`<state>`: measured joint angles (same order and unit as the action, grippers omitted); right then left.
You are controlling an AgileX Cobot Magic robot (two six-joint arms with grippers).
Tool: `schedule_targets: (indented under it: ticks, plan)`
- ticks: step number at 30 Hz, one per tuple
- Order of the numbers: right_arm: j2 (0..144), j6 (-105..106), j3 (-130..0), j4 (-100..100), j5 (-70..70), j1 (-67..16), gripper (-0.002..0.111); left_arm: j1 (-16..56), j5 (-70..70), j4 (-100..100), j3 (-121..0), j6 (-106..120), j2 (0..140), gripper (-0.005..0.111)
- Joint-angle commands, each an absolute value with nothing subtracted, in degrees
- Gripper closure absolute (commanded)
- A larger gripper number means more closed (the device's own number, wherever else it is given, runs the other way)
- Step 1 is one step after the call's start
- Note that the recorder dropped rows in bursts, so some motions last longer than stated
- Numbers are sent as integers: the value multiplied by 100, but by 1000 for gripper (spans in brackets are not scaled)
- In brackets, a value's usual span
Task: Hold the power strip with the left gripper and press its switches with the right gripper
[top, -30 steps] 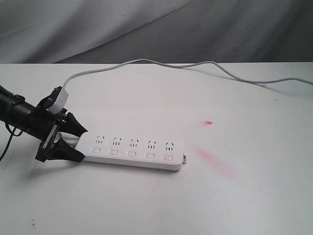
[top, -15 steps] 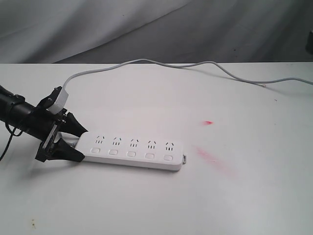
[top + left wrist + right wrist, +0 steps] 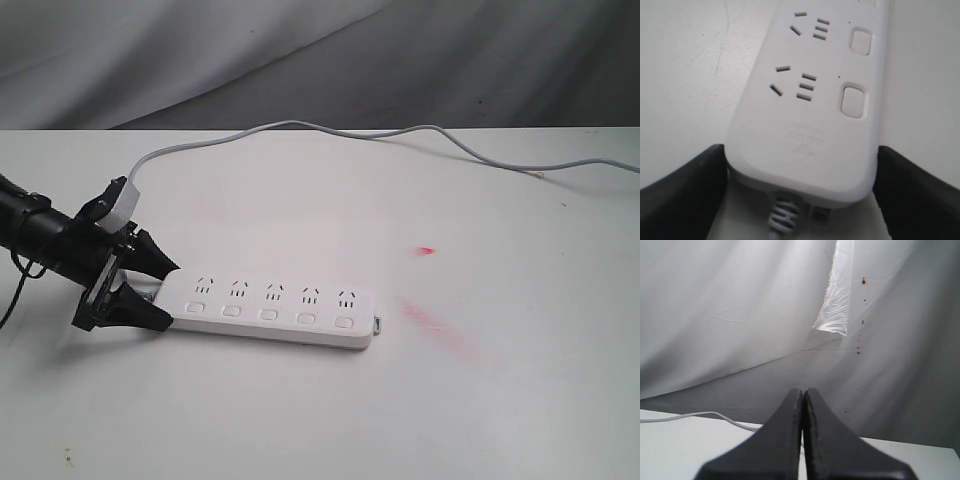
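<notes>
Left wrist view: my left gripper (image 3: pixel 801 150) clamps the power strip (image 3: pixel 765 115) at its cord (image 3: pixel 782 217) end, one finger against each long side. This pins it flat on the white table (image 3: pixel 300 420), so presses should not slide it. The switches (image 3: pixel 852 100) lie uncovered beyond. My right gripper (image 3: pixel 803 391), closed on nothing, faces the grey backdrop.

The power strip (image 3: pixel 268 322) is smooth plastic, the table (image 3: pixel 300 420) matt white.
</notes>
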<state>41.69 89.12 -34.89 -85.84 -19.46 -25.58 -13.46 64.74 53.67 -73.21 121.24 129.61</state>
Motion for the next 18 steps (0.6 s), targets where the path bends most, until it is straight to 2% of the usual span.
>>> schedule_targets:
  ticks: [1, 12, 18]
  plan:
    - [4144, 8946, -3453, -8605, -1986, -2517, 108, -1310, 6165, 4742, -7202, 12000, 13125, 44]
    - [4155, 8943, -3453, -8636, -2632, -2517, 108, -1310, 6165, 4742, -7202, 12000, 13125, 44]
    - [4040, 6338, -3477, -9203, -2908, -2517, 108, -1310, 6165, 4742, -7202, 12000, 13125, 44]
